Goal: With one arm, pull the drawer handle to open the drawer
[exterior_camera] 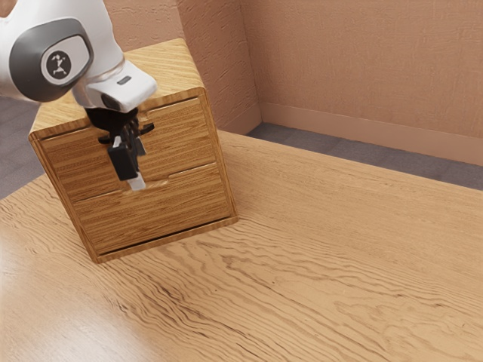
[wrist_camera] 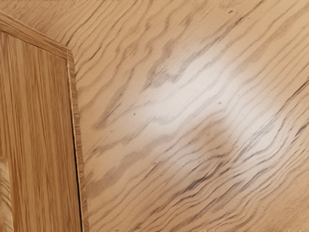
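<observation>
Spotter: Progress on the drawer, how far along are we?

Operator: Nothing is open yet, by my reading. I have 2 drawers in the cabinet (exterior_camera: pixel 155 66), and both the upper drawer (exterior_camera: pixel 181 136) and the lower drawer (exterior_camera: pixel 162 210) sit flush with the frame in the exterior view. The whole pull is left to do.

Spotter: And the tool?

Operator: The tool (exterior_camera: pixel 133 178) points down in front of the cabinet's face, right at the seam between the 2 drawers. It's at the exterior view's left end of the handle (exterior_camera: pixel 189 172), that raised strip along the lower drawer's top edge. I see it side-on, so I cannot tell whether it is spread or pressed together, or whether it touches the handle at all.

Spotter: Wrist camera any help?

Operator: Some. It looks past the cabinet's front and its frame edge down to the table (wrist_camera: pixel 193 121), so I'm close in. I'd call this the reach-and-grip step, grip unconfirmed.
</observation>
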Available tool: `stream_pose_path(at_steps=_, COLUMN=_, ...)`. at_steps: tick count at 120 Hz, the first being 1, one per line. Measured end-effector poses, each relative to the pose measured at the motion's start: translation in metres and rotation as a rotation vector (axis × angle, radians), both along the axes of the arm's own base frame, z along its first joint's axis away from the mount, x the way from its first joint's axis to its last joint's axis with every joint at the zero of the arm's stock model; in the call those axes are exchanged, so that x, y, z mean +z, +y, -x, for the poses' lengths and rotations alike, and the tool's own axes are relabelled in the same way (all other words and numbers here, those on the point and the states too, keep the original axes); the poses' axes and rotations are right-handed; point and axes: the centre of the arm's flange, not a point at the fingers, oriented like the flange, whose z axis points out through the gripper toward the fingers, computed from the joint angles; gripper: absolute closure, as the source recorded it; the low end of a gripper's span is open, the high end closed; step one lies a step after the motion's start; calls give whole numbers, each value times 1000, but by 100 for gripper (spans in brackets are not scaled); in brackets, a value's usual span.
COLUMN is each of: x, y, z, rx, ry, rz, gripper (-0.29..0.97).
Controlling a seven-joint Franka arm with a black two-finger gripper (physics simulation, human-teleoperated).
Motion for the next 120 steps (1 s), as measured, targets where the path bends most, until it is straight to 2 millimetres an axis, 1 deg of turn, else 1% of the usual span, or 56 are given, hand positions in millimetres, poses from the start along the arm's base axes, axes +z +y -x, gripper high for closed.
stream_pose_path(at_steps=16, x=13, y=2, z=1, rx=-29, ry=-15, rz=-18, gripper=0)
stream_pose_path(at_steps=31, x=17, y=8, z=2, rx=-22, ry=-15, rz=-53, gripper=0)
stream_pose_path(at_steps=60, x=23, y=10, z=2, rx=16, ry=-34, rz=-86, gripper=0)
stream_pose_path(at_steps=70, x=19, y=12, z=-4, rx=30, ry=-42, rz=-103, gripper=0)
stream_pose_path(at_steps=84, x=9, y=18, z=-14, rx=49, ry=-48, rz=-110, gripper=0)
stream_pose_path(at_steps=120, x=9, y=34, z=-24, rx=97, ry=-94, rz=-148, gripper=0)
